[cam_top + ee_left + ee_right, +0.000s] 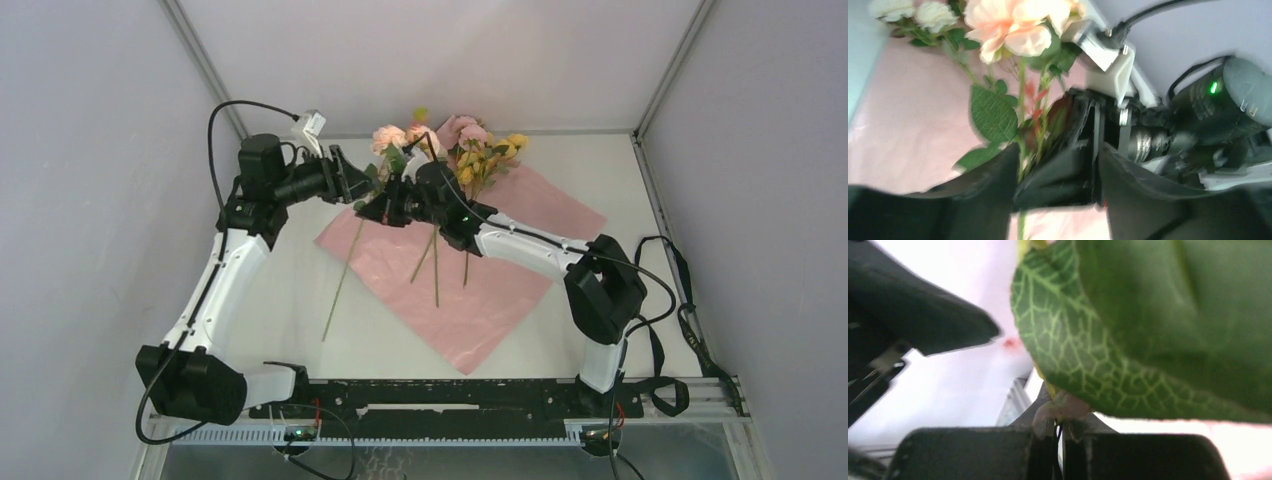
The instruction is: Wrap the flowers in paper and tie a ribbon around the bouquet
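at the far side of the desk [610,175], we see the flowers [470,150] over the pink paper [500,290], blooms toward the back wall and one long stem trailing off the sheet's left edge. our right gripper [380,208] is pinched tight on a thin stem under a big leaf. our left gripper [362,182] sits just beside it, fingers partly apart around the stems.

The paper [500,290] is seen plain pink; the flowers [470,135] are coloured pink, yellow, cream; a green leaf [1073,355] is veined paler.
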Controlling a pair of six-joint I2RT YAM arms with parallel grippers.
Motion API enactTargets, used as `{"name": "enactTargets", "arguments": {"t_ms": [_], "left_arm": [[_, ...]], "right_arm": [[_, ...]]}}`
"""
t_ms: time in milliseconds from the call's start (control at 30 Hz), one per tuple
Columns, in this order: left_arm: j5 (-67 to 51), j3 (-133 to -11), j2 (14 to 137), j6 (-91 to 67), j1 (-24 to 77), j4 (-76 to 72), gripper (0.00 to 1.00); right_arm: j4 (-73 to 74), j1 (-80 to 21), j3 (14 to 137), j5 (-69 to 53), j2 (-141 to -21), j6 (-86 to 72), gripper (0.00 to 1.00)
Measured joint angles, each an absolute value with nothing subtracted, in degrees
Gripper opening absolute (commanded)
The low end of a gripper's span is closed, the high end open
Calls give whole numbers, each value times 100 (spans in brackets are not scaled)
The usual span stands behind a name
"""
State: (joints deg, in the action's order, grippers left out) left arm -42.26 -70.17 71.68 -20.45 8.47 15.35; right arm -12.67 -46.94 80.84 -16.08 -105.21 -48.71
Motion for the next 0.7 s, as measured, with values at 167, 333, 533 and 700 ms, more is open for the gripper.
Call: {"name": "enactTargets", "arguments": {"t_ms": [167, 333, 533, 700], "left_arm": [[-3201, -7030, 6991, -1103, 832, 2600, 100], [-2025, -6882, 6932, -718, 401, 3162, 100], [-1699, -6272, 6938, -456, 207, 3498, 99], [-1772, -5865, 7087, -279, 220, 3570, 83]], "right_arm": [[915, -4110, 8503, -1304, -10549, -3791, 0], [2768, -3326, 10064, -622, -11358, -2692, 13], [4136, -2836, 12127, -198, -12964, -1793, 60], [4676, -2635, 13056, -145, -13649, -1260, 74]]}}
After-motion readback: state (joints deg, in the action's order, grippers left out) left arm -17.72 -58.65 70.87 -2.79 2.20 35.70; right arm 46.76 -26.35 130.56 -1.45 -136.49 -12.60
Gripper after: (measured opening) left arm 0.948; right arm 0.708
